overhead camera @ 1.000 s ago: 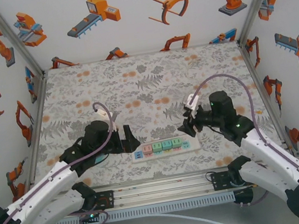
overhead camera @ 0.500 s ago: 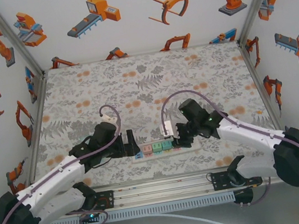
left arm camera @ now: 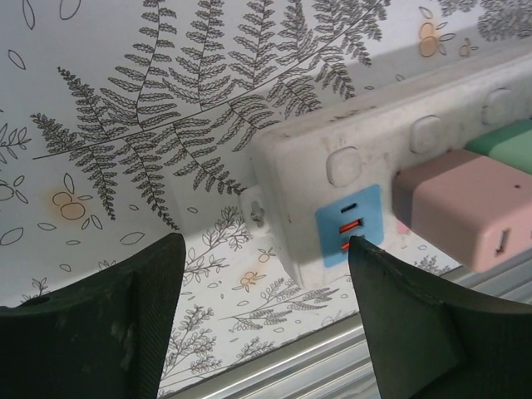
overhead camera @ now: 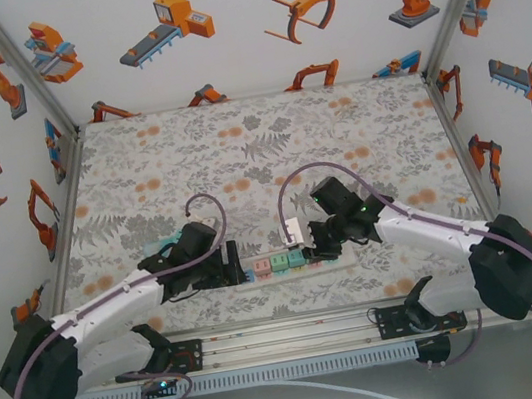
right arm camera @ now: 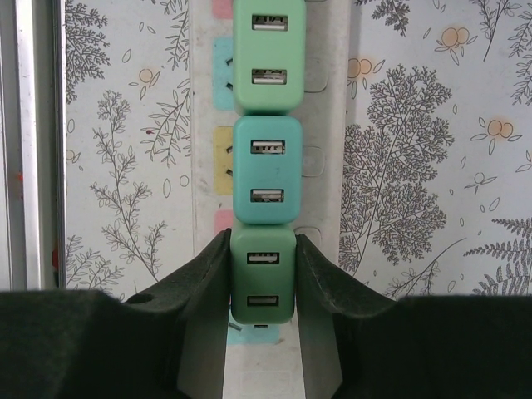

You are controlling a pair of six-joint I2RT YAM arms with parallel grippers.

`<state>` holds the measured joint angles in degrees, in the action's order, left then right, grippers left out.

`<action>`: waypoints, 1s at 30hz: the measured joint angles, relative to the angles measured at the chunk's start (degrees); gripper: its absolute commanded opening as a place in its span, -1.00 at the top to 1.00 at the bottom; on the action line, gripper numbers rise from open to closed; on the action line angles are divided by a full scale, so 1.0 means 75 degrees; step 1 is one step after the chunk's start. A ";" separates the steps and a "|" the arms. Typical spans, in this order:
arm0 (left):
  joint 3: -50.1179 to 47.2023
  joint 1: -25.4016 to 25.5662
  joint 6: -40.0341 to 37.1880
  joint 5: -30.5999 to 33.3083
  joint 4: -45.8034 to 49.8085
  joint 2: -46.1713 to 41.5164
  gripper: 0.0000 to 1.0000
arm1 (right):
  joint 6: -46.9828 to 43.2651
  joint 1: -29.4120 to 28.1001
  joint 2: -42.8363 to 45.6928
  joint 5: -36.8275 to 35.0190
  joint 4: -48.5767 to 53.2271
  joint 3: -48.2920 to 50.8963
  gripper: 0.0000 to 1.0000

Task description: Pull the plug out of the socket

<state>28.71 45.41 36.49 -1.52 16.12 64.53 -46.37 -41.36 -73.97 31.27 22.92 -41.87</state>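
risk: we judge the power strip (left arm camera: 307, 166) may lift with the dark green plug (right arm camera: 263, 283), as the left gripper (left arm camera: 262, 249) straddles its end, jaws apart, not clamping. right gripper (right arm camera: 263, 249) pinches that plug, seated nearest in the row. it and the neighbouring plugs (right arm camera: 264, 170): smooth rounded plastic blocks. strip: scuffed white bar. beyond, fern-print cloth (right arm camera: 416, 166).
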 measured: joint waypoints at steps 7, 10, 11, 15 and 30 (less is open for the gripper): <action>0.0023 0.0047 0.0058 -0.0119 -0.0201 0.0187 -0.29 | -0.0003 -0.0009 -0.0052 -0.0003 0.0061 -0.0061 0.66; 0.0023 0.0070 0.0064 -0.0117 -0.0221 0.0192 -0.25 | 0.0000 -0.0015 -0.0073 -0.0026 0.0111 -0.0105 0.67; 0.0023 0.0087 0.0082 -0.0114 -0.0230 0.0195 -0.24 | 0.0000 -0.0020 -0.0079 -0.0029 0.0119 -0.0114 0.67; 0.0041 0.0160 0.0119 -0.0090 -0.0303 0.0265 -0.23 | -0.0003 -0.0020 -0.0082 -0.0029 0.0175 -0.0146 0.73; 0.0335 0.0536 0.0224 0.0475 -0.0003 0.0443 -0.22 | 0.0006 -0.0026 -0.0079 -0.0052 0.0402 -0.0289 0.83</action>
<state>31.22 49.43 38.17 2.04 16.10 67.85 -46.33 -41.56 -74.56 30.87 25.93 -44.03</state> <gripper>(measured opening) 0.616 0.337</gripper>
